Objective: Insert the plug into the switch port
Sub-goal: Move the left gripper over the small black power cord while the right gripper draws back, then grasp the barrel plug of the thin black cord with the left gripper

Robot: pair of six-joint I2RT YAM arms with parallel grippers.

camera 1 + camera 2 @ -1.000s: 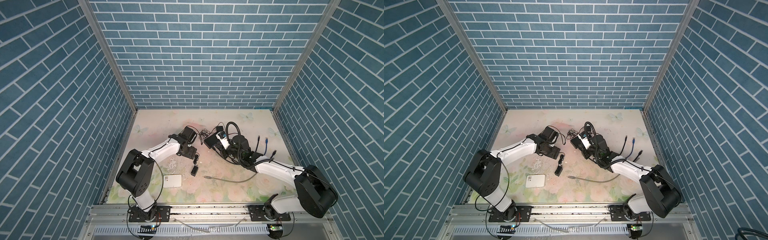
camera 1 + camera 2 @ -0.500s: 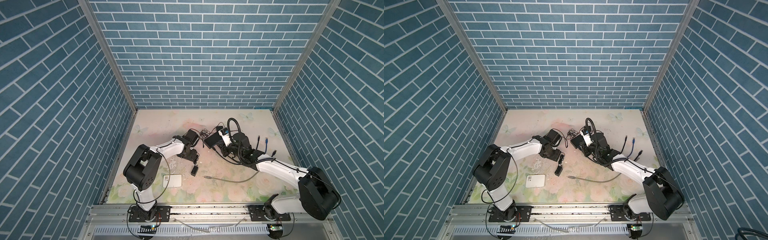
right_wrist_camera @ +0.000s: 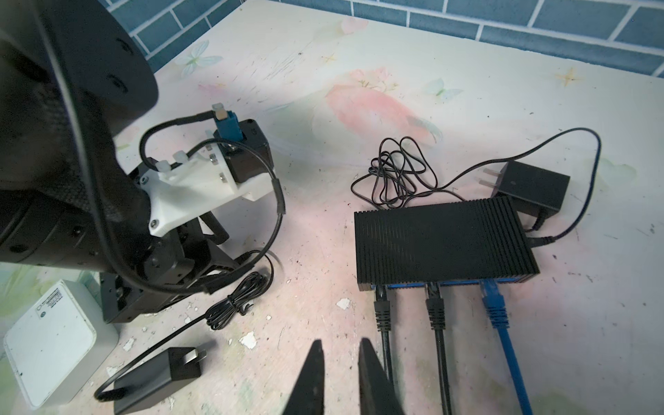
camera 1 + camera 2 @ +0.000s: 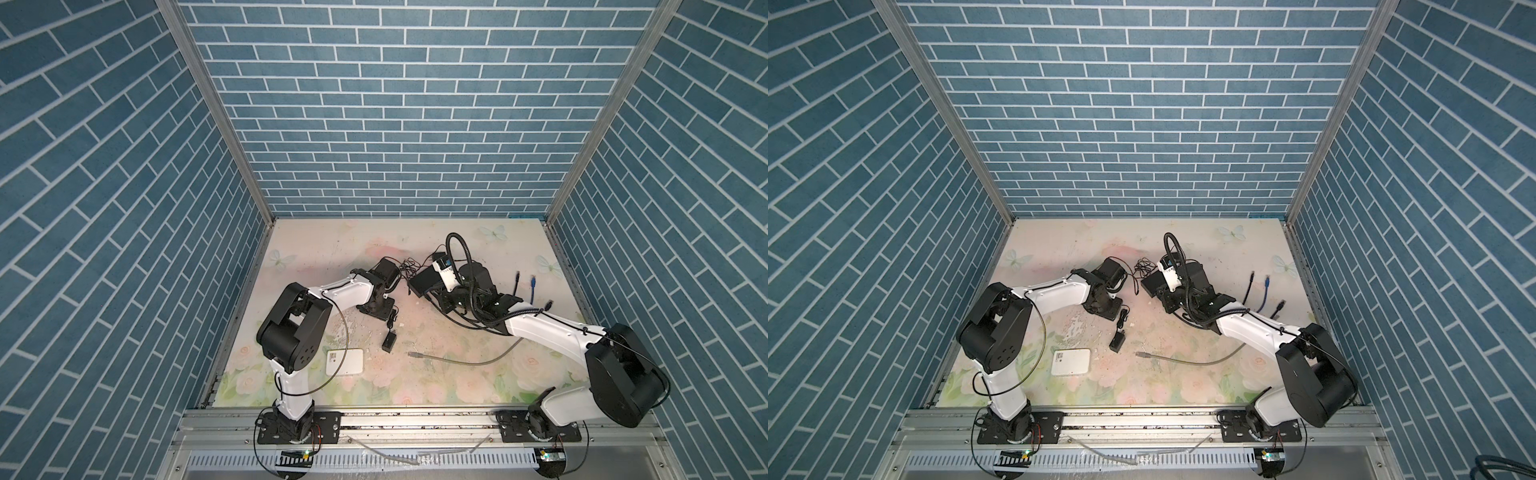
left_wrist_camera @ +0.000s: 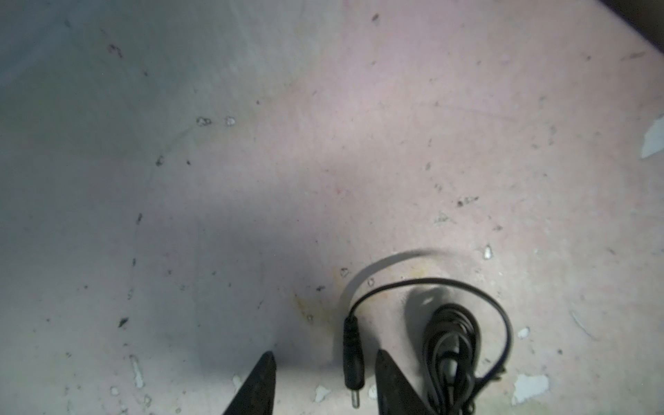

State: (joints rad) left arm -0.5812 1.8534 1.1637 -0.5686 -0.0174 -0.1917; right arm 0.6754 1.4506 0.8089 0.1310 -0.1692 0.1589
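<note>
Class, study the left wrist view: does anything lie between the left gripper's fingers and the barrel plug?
Nothing visible does. The barrel plug lies on the table between the open fingers of the left gripper, nearer one of them; its coiled cord sits outside that finger.

Blue brick-patterned walls enclose a floral, seemingly scuffed tabletop.
</note>
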